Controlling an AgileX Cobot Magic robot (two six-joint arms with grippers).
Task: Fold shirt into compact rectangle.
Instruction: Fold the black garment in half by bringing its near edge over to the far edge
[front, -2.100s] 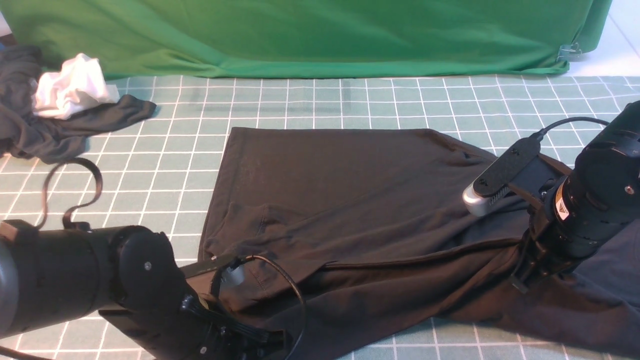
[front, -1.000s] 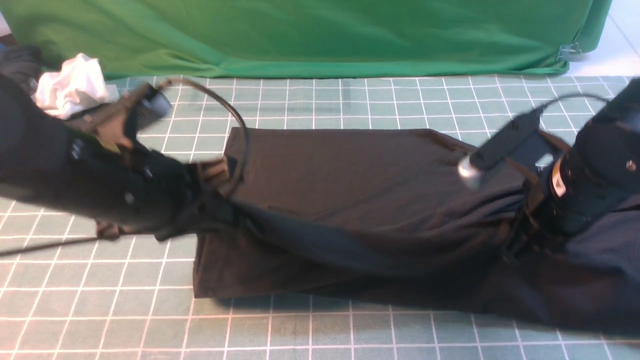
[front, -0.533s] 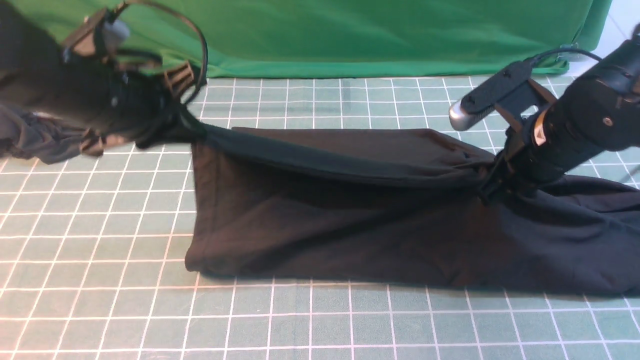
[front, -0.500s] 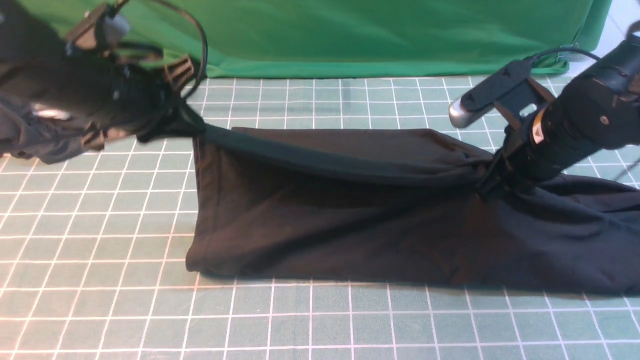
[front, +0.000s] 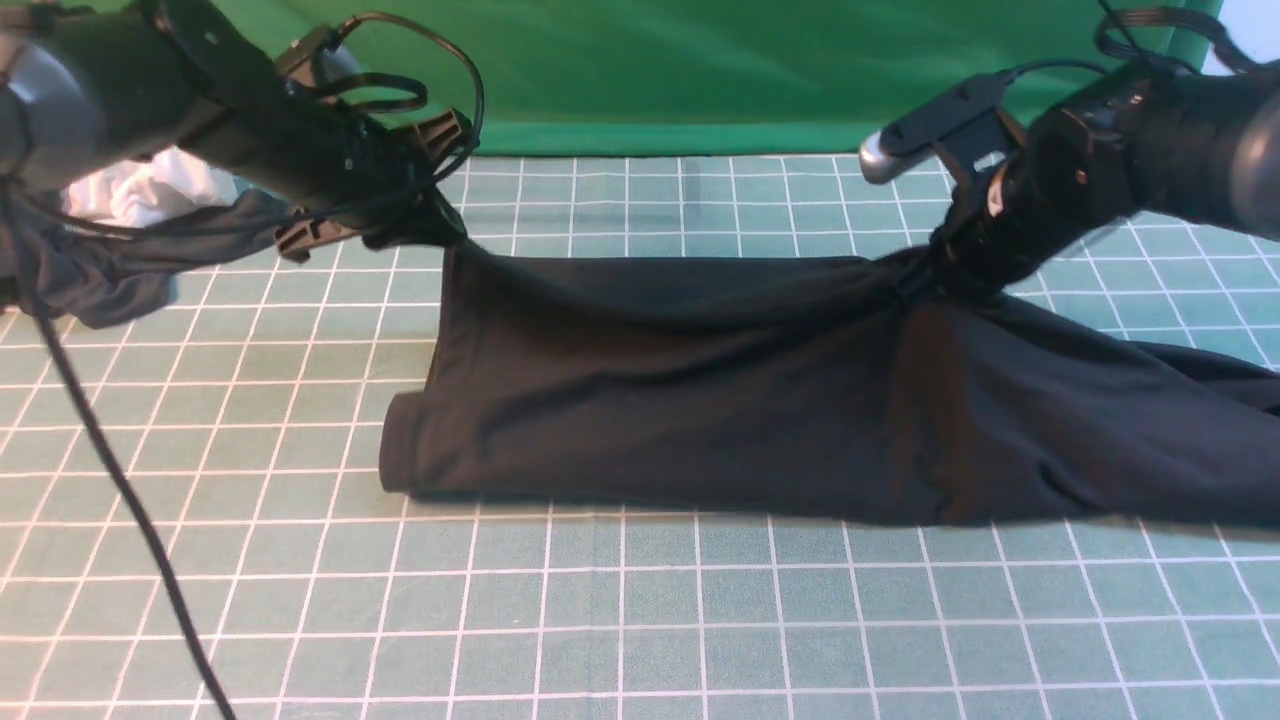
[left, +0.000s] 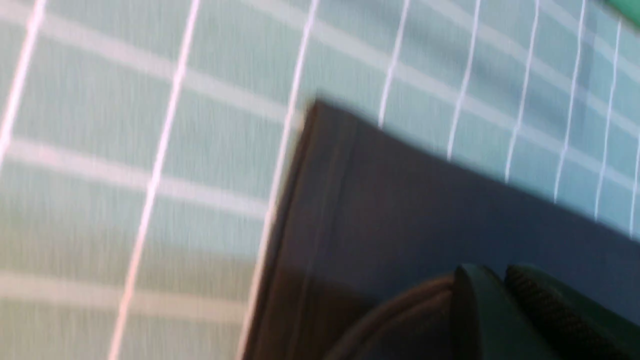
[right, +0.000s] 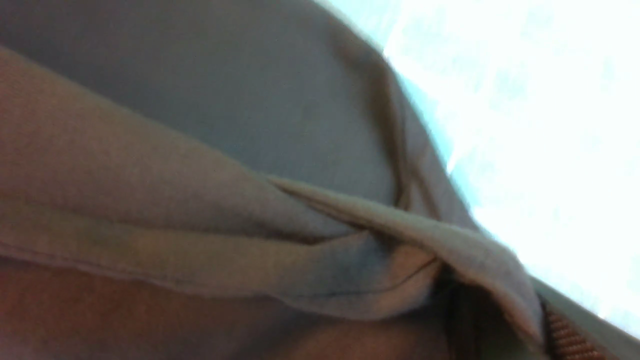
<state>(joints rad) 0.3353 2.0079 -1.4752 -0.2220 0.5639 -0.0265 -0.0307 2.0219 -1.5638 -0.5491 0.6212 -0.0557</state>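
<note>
The right end of the shirt (front: 700, 400) runs off your front view; both wrist views are blurred, and the left arm (front: 250, 140) hides part of the white cloth (front: 130, 195), far left.

**Front view.** Bright, even, diffuse light. The black cotton shirt (front: 700, 400) throws only a thin, soft shadow along its near edge onto the teal grid-lined mat (front: 640, 620). Folds in the dark cloth are hard to read. The mat's white lines turn warm pink toward the lower left corner. The green fabric backdrop (front: 700, 70) is evenly lit, without glare. Focus is sharp.

**Left wrist view.** Heavy motion blur smears the mat (left: 100, 150) lines and the shirt (left: 425, 200) edge.

**Right wrist view.** Very close and soft. The shirt (right: 200, 150) appears brownish, and the mat (right: 550, 100) is blown out almost to white.
</note>
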